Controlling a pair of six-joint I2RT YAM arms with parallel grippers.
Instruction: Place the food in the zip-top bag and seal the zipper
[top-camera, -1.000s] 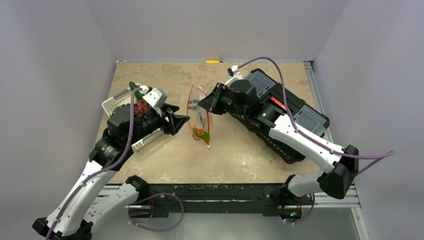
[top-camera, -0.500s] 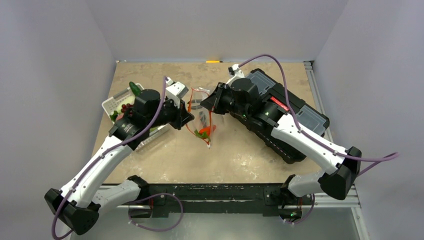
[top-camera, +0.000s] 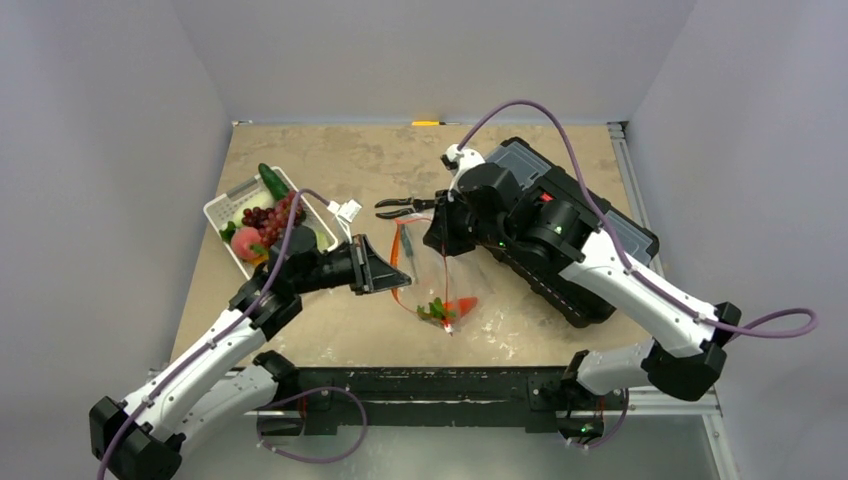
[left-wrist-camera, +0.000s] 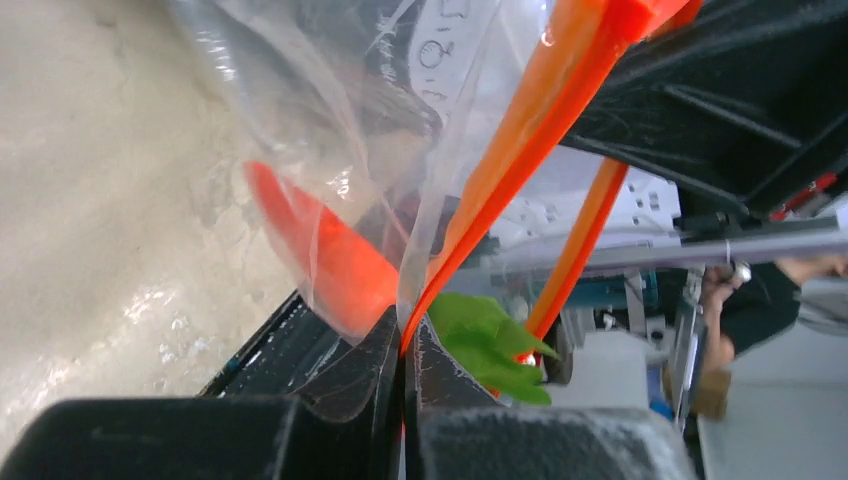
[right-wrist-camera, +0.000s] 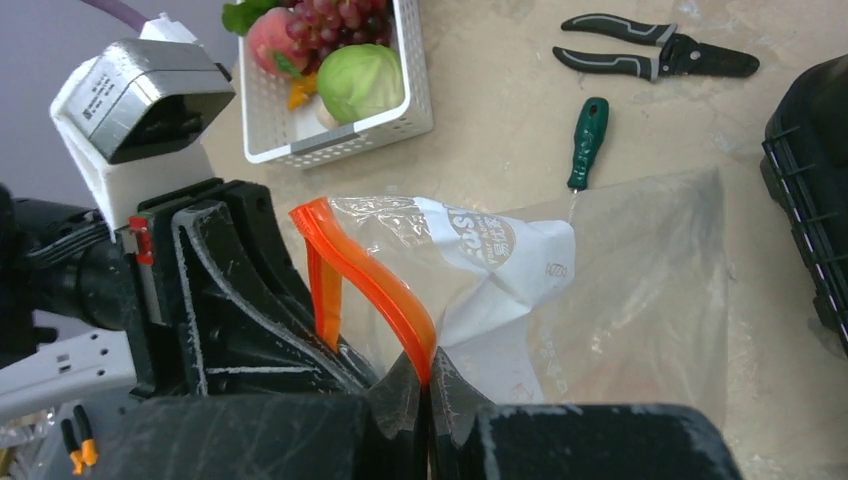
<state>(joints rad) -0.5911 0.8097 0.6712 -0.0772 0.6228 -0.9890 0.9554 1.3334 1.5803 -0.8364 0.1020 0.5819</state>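
Note:
The clear zip-top bag (top-camera: 432, 285) hangs between both grippers, and an orange carrot (top-camera: 455, 307) with green leaves (left-wrist-camera: 490, 335) lies inside it. My left gripper (left-wrist-camera: 405, 345) is shut on one side of the orange-red zipper (left-wrist-camera: 530, 120). My right gripper (right-wrist-camera: 428, 385) is shut on the zipper's other side (right-wrist-camera: 375, 280), so the mouth gapes between them. The rest of the food sits in the white basket (right-wrist-camera: 340, 140): cabbage (right-wrist-camera: 360, 80), grapes (right-wrist-camera: 340, 15), peach (right-wrist-camera: 275, 45) and cucumber (top-camera: 272, 182).
Black-handled pliers (right-wrist-camera: 650, 55) and a green-handled screwdriver (right-wrist-camera: 588, 140) lie on the table behind the bag. A large black case (top-camera: 600, 225) fills the right side, under the right arm. The white basket (top-camera: 228, 205) stands at the left.
My left arm moved in from beside the bag and shut on the zipper. The bag, held by both grippers, moved toward the near edge, and the carrot slid with it.

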